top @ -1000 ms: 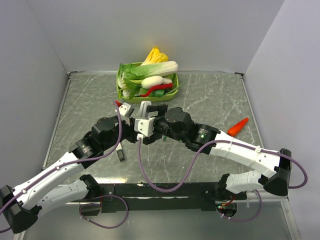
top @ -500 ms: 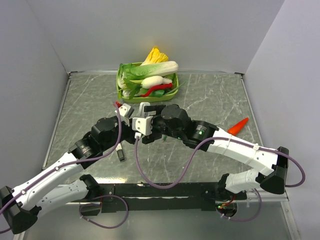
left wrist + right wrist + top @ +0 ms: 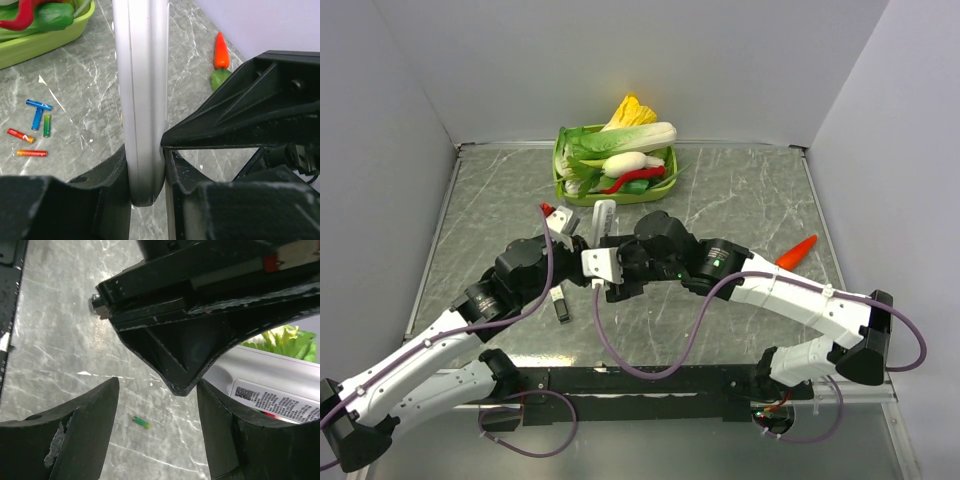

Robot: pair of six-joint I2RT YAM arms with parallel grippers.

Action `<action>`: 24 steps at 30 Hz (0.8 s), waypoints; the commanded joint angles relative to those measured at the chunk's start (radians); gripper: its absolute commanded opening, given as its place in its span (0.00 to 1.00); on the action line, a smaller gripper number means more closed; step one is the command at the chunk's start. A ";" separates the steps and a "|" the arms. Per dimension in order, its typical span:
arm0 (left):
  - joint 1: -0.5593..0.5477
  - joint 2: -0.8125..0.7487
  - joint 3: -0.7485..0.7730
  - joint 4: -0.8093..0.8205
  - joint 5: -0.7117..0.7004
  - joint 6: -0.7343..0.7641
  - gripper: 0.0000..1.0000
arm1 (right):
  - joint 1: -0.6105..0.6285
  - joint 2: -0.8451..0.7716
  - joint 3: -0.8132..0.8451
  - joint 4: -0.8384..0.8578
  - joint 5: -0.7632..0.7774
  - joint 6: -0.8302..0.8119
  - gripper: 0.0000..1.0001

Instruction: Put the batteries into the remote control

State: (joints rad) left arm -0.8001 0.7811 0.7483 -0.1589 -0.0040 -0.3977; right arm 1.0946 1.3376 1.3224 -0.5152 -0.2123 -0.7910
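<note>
My left gripper (image 3: 146,172) is shut on the lower end of a silver remote control (image 3: 142,85), which it holds on edge above the table. From above, the remote (image 3: 604,216) stands out of the left gripper (image 3: 582,228) in the middle of the table. Several batteries (image 3: 35,127), blue, green and red, lie loose on the marble to its left. One green battery (image 3: 141,422) lies under my right gripper (image 3: 158,383). That gripper is open, with the left gripper's black finger between its jaws. The remote's labelled back (image 3: 272,392) shows just to its right.
A green tray (image 3: 563,185) of vegetables stands at the back. A carrot (image 3: 796,252) lies to the right. A small dark object (image 3: 560,306) lies on the table by the left arm. Both arms crowd the table's centre (image 3: 640,255).
The right arm has swung left toward the left gripper and its jaws have narrowed. The left gripper has barely moved, with the remote still in it.
</note>
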 commanded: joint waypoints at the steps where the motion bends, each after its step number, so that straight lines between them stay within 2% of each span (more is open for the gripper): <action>1: -0.013 -0.005 0.003 0.079 -0.051 -0.053 0.01 | -0.008 -0.050 -0.034 0.069 -0.016 0.096 0.72; 3: -0.013 -0.009 -0.024 0.091 -0.074 -0.078 0.01 | -0.025 -0.109 -0.077 0.173 0.025 0.162 0.74; 6: -0.013 -0.026 -0.075 0.143 -0.082 -0.115 0.01 | -0.070 -0.182 -0.144 0.332 0.091 0.347 0.77; 8: -0.013 -0.037 -0.107 0.200 -0.067 -0.136 0.01 | -0.102 -0.210 -0.190 0.438 0.132 0.530 0.83; 10: -0.011 -0.040 -0.125 0.235 -0.030 -0.144 0.01 | -0.120 -0.229 -0.207 0.478 0.197 0.724 0.93; 13: -0.013 -0.034 -0.153 0.308 -0.005 -0.165 0.01 | -0.131 -0.224 -0.213 0.511 0.255 0.924 0.99; 15: -0.013 -0.028 -0.167 0.352 0.016 -0.182 0.01 | -0.131 -0.213 -0.223 0.558 0.289 1.042 0.99; 18: -0.013 -0.011 -0.179 0.403 0.036 -0.201 0.01 | -0.131 -0.163 -0.198 0.523 0.333 1.142 0.99; 24: -0.013 0.018 -0.191 0.456 0.062 -0.236 0.01 | -0.127 -0.089 -0.164 0.495 0.337 1.205 0.99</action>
State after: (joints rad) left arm -0.8085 0.7895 0.5617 0.1768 0.0216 -0.5911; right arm 0.9642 1.2163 1.1183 -0.0284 0.0917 0.2920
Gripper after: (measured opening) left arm 0.300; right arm 0.993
